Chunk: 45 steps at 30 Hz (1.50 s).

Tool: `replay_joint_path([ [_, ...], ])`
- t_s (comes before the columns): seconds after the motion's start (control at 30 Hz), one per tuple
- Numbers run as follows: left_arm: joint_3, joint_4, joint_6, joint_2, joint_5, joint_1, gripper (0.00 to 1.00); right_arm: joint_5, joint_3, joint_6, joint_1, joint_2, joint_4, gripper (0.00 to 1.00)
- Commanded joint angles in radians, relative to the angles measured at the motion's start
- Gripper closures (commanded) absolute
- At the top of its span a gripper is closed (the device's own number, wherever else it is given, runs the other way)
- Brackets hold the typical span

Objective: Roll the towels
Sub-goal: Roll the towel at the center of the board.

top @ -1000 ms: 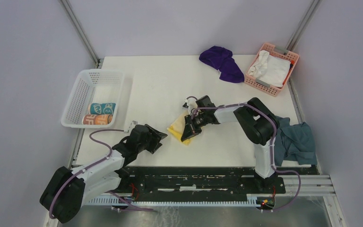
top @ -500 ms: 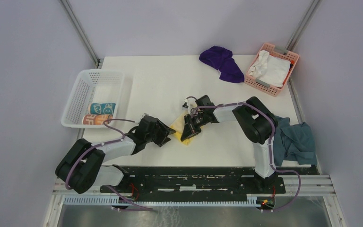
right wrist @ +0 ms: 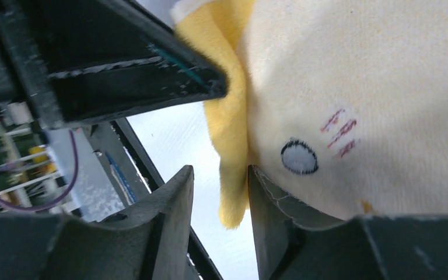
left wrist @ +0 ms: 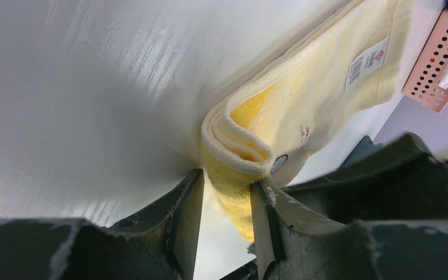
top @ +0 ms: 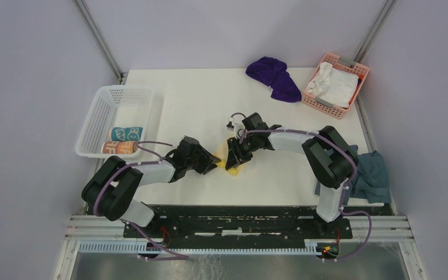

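White table (top: 192,105) (grey walls), yellow towel (top: 220,156)

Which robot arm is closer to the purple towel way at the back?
Right. The right pincer at the yellow towel sits nearer the purple towel; the left pincer is farther left.

The right gripper (right wrist: 219,198) has its two dark fingers (right wrist: 169,221) set narrowly apart, with an edge of the pale yellow towel (right wrist: 350,99) hanging between them. Above the claw's left finger sits a black part, possibly the left gripper (right wrist: 122,64).
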Motion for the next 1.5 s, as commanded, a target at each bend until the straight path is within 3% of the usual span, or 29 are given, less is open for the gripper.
replay_joint_path([
  [0.0, -0.013, -0.118, 0.066, 0.055, -0.039, 0.001, 0.57, 0.248, -0.012, -0.103, 0.042, -0.175, -0.089, 0.52],
  [0.17, 0.003, -0.128, 0.077, 0.075, -0.036, 0.001, 0.57, 0.413, -0.039, -0.153, 0.103, -0.285, -0.100, 0.53],
  [0.5, 0.016, -0.137, 0.089, 0.093, -0.029, 0.001, 0.57, 0.400, -0.018, -0.145, 0.175, -0.186, -0.045, 0.62],
  [0.97, 0.035, -0.145, 0.108, 0.108, -0.025, 0.001, 0.54, 0.579, -0.056, -0.192, 0.174, -0.143, -0.106, 0.56],
  [1.13, 0.013, -0.106, 0.103, 0.018, -0.035, 0.007, 0.45, 0.517, -0.063, -0.163, 0.168, -0.119, -0.093, 0.56],
  [1.27, -0.033, -0.053, 0.101, -0.089, -0.051, 0.024, 0.36, 0.384, -0.066, -0.116, 0.126, -0.098, -0.055, 0.57],
  [1.47, -0.117, 0.088, 0.085, -0.147, 0.021, 0.077, 0.36, 0.121, -0.064, -0.032, 0.017, -0.042, 0.024, 0.59],
])
